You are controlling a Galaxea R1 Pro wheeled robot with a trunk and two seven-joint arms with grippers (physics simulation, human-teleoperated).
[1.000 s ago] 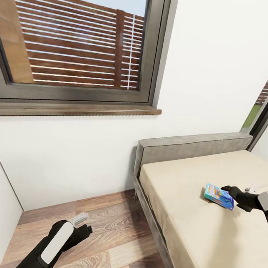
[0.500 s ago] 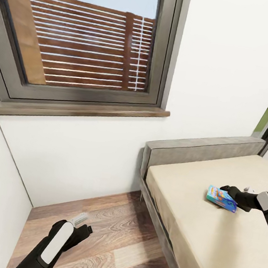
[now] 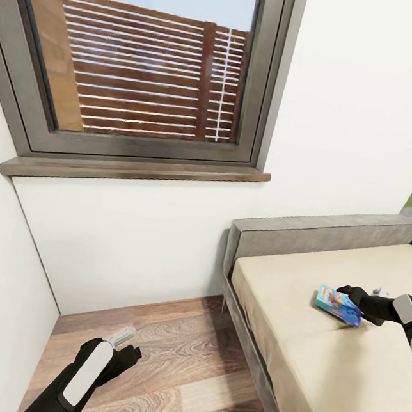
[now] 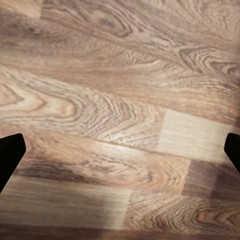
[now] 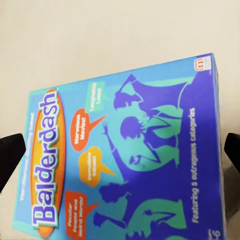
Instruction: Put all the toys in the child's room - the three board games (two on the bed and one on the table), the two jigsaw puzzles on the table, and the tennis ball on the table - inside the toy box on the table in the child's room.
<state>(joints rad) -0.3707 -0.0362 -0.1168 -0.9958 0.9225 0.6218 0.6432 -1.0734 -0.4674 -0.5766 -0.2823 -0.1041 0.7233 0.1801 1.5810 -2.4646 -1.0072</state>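
The blue printed "Balderdash" board game box (image 3: 338,305) is held over the beige bed mattress (image 3: 315,367) by the right tool (image 3: 350,294), whose fingers stand spread wide. The left tool (image 3: 126,341), also spread, hangs over the wood-plank floor (image 3: 174,357).

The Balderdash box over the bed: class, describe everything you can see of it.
The Balderdash box is a flat blue cardboard game box printed with teal silhouettes, orange and green speech bubbles and an orange title oval. It is closed and is held at a slight tilt above the beige mattress. The right gripper holds it at its edge, fingers spread on either side.
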